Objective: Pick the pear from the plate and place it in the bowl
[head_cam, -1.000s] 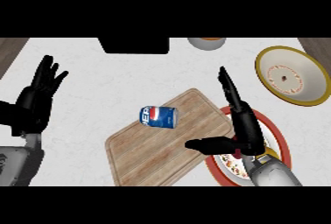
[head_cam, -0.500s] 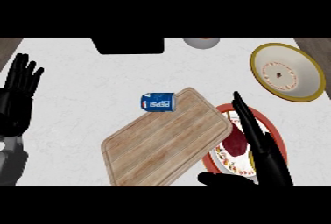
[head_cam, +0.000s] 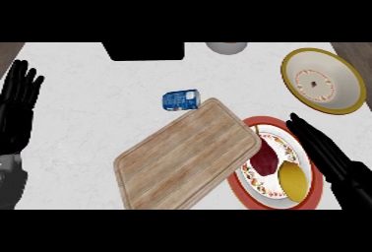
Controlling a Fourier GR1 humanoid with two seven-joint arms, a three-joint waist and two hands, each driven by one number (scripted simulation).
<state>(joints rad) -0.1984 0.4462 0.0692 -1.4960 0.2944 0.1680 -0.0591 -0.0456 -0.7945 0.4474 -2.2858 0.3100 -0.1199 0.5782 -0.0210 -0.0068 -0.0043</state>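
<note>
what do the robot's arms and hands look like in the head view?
Both hands are matte black, with slender segmented fingers and a thumb: the left hand at the view's left edge, the right hand at the right. A grey forearm shows below the left hand. No cables or markings are visible.

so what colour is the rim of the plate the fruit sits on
Red-orange rim on the plate, with a patterned white inside; seen in the head view.
</note>
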